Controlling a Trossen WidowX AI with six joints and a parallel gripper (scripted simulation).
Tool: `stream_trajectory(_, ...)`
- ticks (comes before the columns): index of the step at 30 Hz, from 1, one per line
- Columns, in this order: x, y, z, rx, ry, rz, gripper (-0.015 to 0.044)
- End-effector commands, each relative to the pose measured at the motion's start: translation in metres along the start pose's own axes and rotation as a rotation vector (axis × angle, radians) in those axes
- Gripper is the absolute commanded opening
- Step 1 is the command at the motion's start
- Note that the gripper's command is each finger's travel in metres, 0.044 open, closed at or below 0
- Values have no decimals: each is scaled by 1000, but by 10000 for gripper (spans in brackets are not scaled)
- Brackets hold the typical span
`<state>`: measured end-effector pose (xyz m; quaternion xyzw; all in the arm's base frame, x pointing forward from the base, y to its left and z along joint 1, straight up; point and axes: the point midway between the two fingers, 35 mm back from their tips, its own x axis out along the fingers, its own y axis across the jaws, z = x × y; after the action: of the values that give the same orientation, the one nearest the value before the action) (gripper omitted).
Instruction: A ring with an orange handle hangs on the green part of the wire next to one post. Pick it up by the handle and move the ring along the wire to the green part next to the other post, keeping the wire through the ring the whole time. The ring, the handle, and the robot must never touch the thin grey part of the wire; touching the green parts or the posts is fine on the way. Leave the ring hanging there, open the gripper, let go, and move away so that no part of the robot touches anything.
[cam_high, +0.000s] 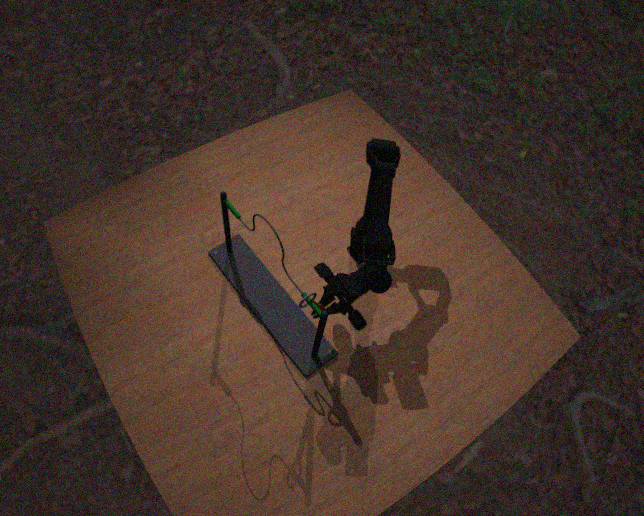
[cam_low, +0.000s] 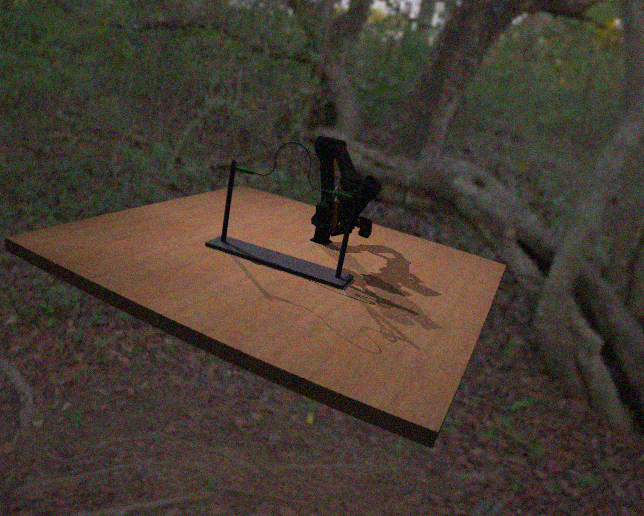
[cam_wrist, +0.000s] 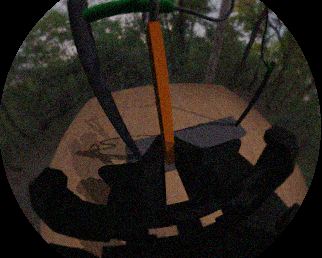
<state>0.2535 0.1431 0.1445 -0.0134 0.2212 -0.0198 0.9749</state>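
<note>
My gripper (cam_high: 324, 307) (cam_wrist: 163, 136) is shut on the orange handle (cam_low: 335, 213) (cam_wrist: 162, 90), which stands upright in the wrist view. The grey ring (cam_wrist: 154, 7) at the handle's top is around the green part (cam_high: 312, 304) (cam_low: 344, 194) (cam_wrist: 117, 9) next to the near post (cam_high: 319, 338) (cam_low: 342, 256) (cam_wrist: 95, 75), close to that part's inner end. Whether the ring touches it is too small to tell. The thin grey wire (cam_high: 282, 247) (cam_low: 292, 142) curves up to the other green part (cam_high: 232, 209) (cam_low: 245, 170) at the far post (cam_high: 226, 225) (cam_low: 229, 204) (cam_wrist: 255, 95).
Both posts stand on a long grey base plate (cam_high: 268, 306) (cam_low: 284, 263) (cam_wrist: 215, 139) on the wooden table (cam_high: 161, 215) (cam_low: 134, 258). The near post is close beside the gripper. The wire bends through a tall hump between the green parts. Arm and wire shadows fall on the table.
</note>
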Motion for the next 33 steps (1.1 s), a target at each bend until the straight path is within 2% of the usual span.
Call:
stream_trajectory(1,3,0,-7,-1,3,-6,-150)
stream_trajectory(21,4,0,-9,-1,3,-6,-150)
stream_trajectory(33,2,1,-9,-5,5,-4,160)
